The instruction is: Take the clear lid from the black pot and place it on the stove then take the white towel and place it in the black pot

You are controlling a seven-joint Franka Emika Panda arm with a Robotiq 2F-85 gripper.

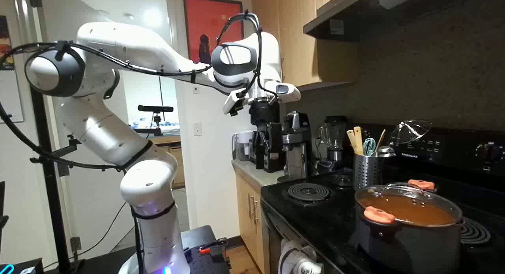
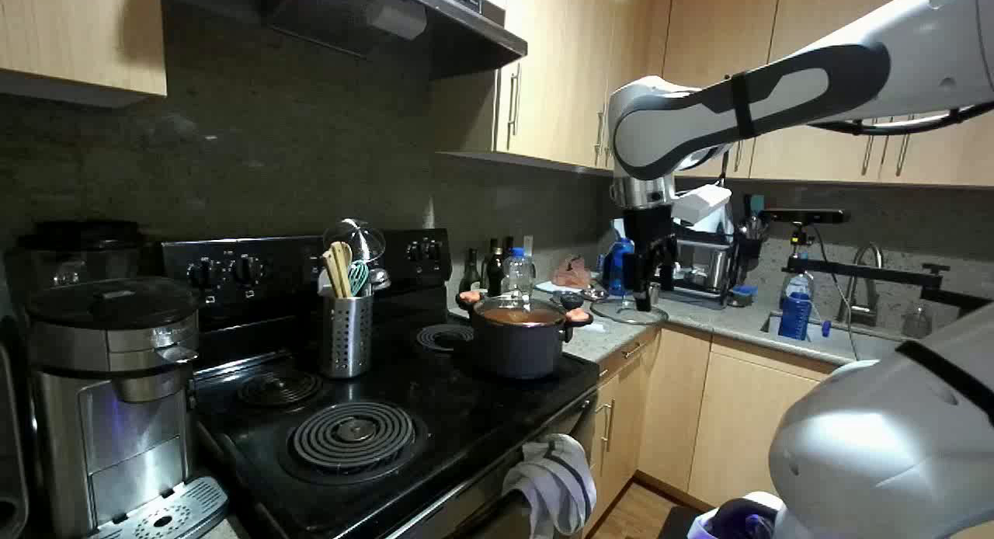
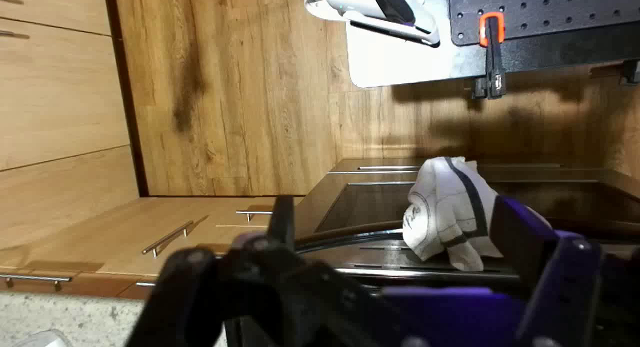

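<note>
Exterior views share the stove (image 2: 439, 407), seemingly from opposite ends.

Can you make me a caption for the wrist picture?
Open fingers, with a white towel draped over the oven handle below.

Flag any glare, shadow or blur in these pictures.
Wrist view: gripper blurred and purplish on one side, table corner whited out by glare, soft shadows on the floor; in an exterior view: bright highlights on the white arm; in both exterior views: stove very dark.
</note>
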